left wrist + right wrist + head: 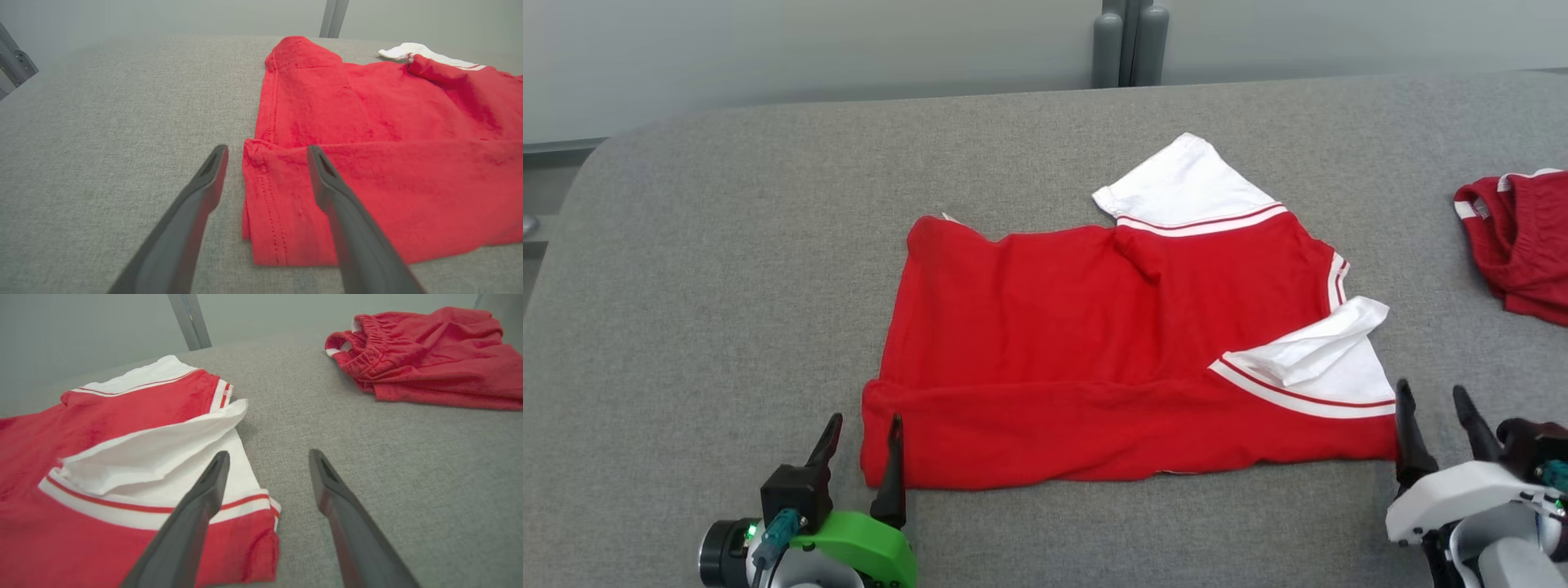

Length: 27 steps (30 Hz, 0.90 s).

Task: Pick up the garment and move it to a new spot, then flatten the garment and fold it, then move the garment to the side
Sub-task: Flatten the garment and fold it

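Red T-shirt (1094, 343) with white sleeves lies partly folded in the middle of the grey fabric-covered table (727, 245), soft, light and limp, likely best pinched at its two near corners, where the left gripper (866, 420) and right gripper (1431, 388) sit, fingers spread, holding nothing.

A grey woven worktop (727, 245) runs back to a pale grey wall (768, 49), with a grey post (1129, 41) at far centre

Soft matt cloth, faintly napped — garment (1094, 343) ahead of the left hand (866, 418). Coarse grey woven covering on bench (727, 286) beneath. Smooth matt dark fingers (196, 204).
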{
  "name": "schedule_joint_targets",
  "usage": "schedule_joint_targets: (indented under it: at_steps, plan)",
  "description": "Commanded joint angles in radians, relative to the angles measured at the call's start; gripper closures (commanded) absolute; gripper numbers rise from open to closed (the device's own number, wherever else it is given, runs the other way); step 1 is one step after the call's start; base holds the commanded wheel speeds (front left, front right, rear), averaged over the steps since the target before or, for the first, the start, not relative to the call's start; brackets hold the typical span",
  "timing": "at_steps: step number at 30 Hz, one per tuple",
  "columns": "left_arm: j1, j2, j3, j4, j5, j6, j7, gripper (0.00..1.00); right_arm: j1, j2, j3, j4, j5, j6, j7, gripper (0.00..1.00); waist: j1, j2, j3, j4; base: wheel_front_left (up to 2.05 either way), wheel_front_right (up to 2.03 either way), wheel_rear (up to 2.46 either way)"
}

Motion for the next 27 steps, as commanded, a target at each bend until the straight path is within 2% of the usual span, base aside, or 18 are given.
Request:
schedule_joint_targets:
  at_steps: [1,12,17,18,19,20,21,27]
  plan:
    - [0.020,0.006,0.005,-0.003,-0.006,0.002,0.001,0.00,0.030,0.003,0.016,0.013,0.013,-0.002,-0.002,0.00,0.0000,0.0000,-0.005,-0.003,0.00,0.00,0.00]
    - [0.027,0.006,-0.006,0.002,-0.005,-0.001,0.001,0.00,0.023,0.002,0.027,0.093,0.026,-0.002,-0.003,0.00,0.0000,0.0000,-0.001,0.014,0.00,0.00,0.00]
    - [0.023,0.006,-0.014,-0.001,-0.008,-0.001,0.001,0.00,0.004,-0.004,0.049,0.174,0.038,-0.002,-0.002,0.00,0.0000,0.0000,0.002,0.028,0.00,0.00,0.00]
    - [0.023,0.006,-0.014,-0.002,-0.008,-0.001,0.001,0.00,0.002,-0.007,0.054,0.191,0.042,-0.002,-0.002,0.25,0.0000,0.0000,0.002,0.031,0.00,0.00,0.00]
    - [0.024,0.006,-0.014,-0.003,-0.008,0.000,0.001,0.00,-0.002,-0.009,0.058,0.205,0.045,-0.002,0.000,0.57,0.0000,0.0000,0.003,0.033,0.00,0.00,0.00]
    - [0.024,0.006,-0.013,-0.004,-0.009,0.001,0.001,0.00,-0.006,-0.011,0.060,0.214,0.050,-0.002,0.000,0.69,0.0000,0.0000,0.005,0.034,0.00,0.00,0.00]
    - [0.023,0.006,-0.012,-0.005,-0.010,0.001,0.001,0.00,-0.009,-0.013,0.061,0.221,0.054,-0.002,0.000,1.00,0.0000,0.0000,0.006,0.035,0.00,0.00,0.00]
    - [0.027,0.006,-0.011,-0.001,-0.017,-0.001,0.001,0.00,-0.017,-0.030,0.064,0.226,0.071,-0.003,0.000,1.00,0.0000,0.0000,0.005,0.032,0.00,0.00,0.00]
